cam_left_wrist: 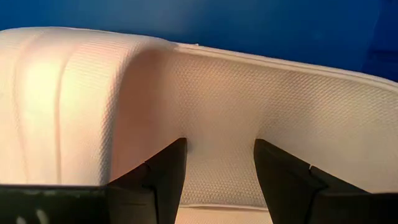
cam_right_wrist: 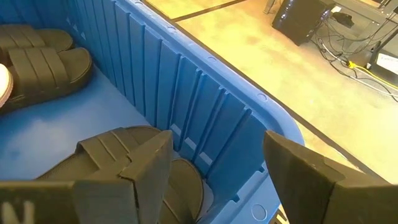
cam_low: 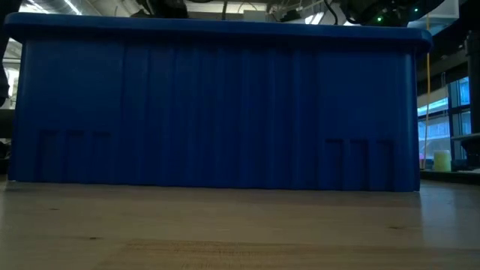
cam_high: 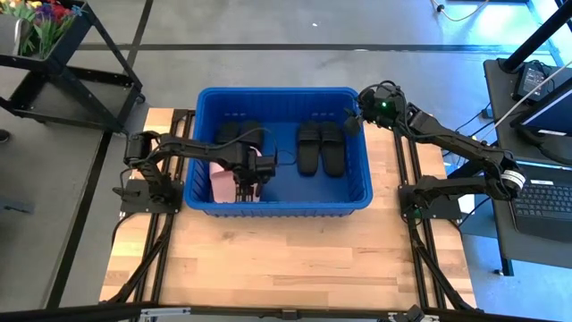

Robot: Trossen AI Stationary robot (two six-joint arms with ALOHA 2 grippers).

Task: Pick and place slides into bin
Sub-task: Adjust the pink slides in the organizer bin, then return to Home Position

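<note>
Inside the bin (cam_high: 357,192), on the wooden table (cam_high: 286,259): left gripper (cam_high: 248,183) low over a pale pink slide (cam_left_wrist: 217,118) at the tub's left end, fingers (cam_left_wrist: 165,174) parted over its footbed, not clamping it. Beside it, a black pair (cam_high: 239,136) toward the far wall; another black pair (cam_high: 320,148) side by side at mid-tub. At the far right corner, right gripper (cam_high: 354,121) poised over the rim, jaws apart, holding nothing, above a black slide (cam_right_wrist: 112,149).
</note>
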